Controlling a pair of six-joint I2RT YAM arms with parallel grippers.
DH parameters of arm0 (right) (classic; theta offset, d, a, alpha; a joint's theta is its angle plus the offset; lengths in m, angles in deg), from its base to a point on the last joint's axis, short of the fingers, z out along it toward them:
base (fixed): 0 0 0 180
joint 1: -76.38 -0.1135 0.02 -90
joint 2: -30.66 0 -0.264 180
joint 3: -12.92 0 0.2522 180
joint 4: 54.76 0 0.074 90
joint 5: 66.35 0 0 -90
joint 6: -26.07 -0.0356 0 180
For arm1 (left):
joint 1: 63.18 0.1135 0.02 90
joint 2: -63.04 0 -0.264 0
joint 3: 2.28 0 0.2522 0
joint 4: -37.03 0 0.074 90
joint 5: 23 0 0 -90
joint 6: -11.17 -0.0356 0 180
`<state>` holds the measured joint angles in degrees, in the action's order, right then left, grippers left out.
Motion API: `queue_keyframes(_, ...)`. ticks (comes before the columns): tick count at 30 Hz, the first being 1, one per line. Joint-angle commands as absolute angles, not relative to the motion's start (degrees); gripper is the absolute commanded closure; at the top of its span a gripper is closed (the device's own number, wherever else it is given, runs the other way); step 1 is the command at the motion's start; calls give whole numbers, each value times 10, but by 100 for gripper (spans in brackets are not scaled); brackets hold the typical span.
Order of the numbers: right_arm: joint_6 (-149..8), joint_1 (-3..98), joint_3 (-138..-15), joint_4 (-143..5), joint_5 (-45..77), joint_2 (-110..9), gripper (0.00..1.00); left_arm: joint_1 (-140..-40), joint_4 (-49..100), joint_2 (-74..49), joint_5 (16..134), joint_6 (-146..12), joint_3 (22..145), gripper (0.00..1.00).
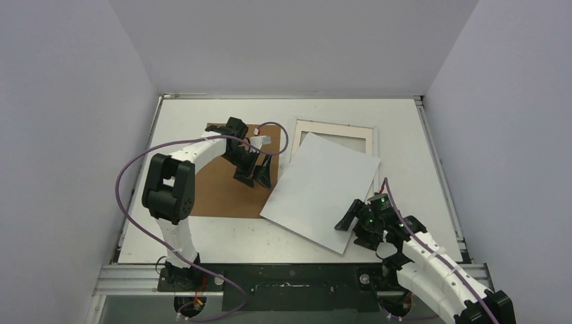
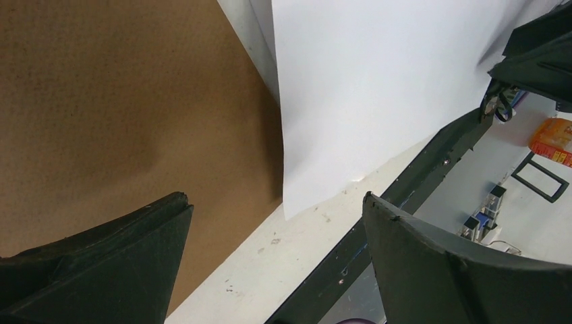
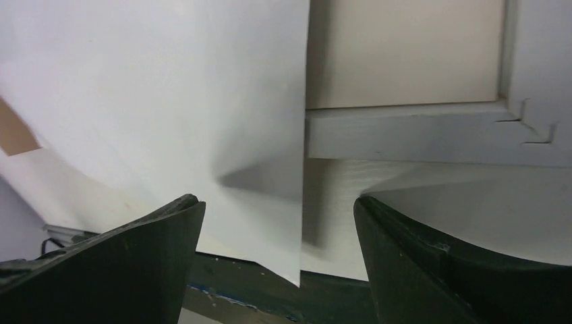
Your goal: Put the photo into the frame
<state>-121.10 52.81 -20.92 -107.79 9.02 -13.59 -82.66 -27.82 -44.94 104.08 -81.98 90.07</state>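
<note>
Closest to the arm bases, the right claw (image 3: 276, 202) stands with its jaws apart over the near right corner of the photo (image 1: 322, 191), gripping nothing. The photo lies askew on the table (image 1: 405, 135), blank white side up, covering most of the frame (image 1: 334, 125). To the left, the left claw (image 1: 253, 177) hangs wide open and empty above the brown backing board (image 1: 219, 192).

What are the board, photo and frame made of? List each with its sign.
Board: matte brown, faintly grained, likely cardboard or fibreboard.
Photo: thin, smooth sheet, white side up, probably paper or card.
Frame: smooth white border, painted wood or plastic; unclear which.
</note>
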Motion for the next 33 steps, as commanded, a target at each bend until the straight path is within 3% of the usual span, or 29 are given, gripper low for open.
queue_keyframes(1,-1260,530,-165,-1002,44,-107,15,-834,-229,-469,1048,-808,891,1)
queue_keyframes(6,-1282,529,-150,-967,42,-85,17,-844,-199,-483,1064,-796,881,0)
queue_keyframes(7,-1281,529,-155,-973,50,-81,18,-846,-197,-487,1068,-794,881,5)
queue_keyframes(19,-1264,529,-273,-975,88,-43,21,-871,-191,-500,1091,-784,879,22)
queue_keyframes(25,-1251,529,-295,-986,117,-69,21,-874,-199,-504,1083,-799,871,35)
queue_keyframes(33,-1259,530,-269,-989,181,-125,29,-876,-206,-492,1068,-807,868,39)
